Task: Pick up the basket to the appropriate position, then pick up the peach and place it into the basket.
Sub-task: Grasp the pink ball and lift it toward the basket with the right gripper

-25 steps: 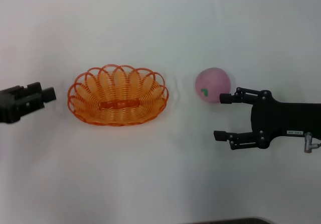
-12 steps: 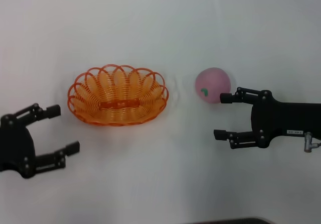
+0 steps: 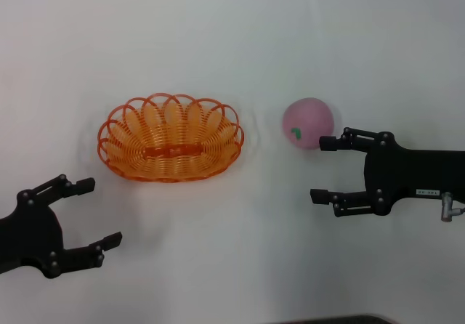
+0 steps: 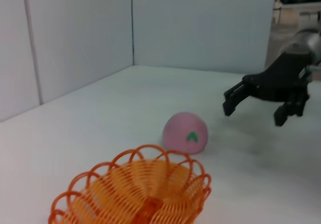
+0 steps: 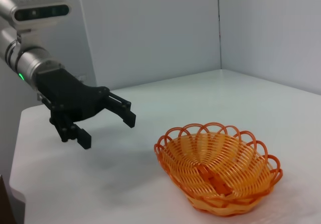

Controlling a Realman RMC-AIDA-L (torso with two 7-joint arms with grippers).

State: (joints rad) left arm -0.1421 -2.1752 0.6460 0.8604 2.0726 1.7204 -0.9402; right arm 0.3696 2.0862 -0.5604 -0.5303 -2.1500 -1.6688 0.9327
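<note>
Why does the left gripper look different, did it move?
Yes. The left gripper moved nearer the robot, away from the basket, and it is open now.

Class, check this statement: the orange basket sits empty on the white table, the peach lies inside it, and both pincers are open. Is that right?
Not quite. The peach is not inside the basket; it lies on the table beside it, on the right pincer's side, as the head view shows. The rest holds: the basket is empty, and the left pincer and right pincer are open.

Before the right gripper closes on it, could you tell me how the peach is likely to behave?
The peach is round and lies loose on the table, so a nudge would probably roll it. Its smooth curve may slip between the open right gripper.
</note>
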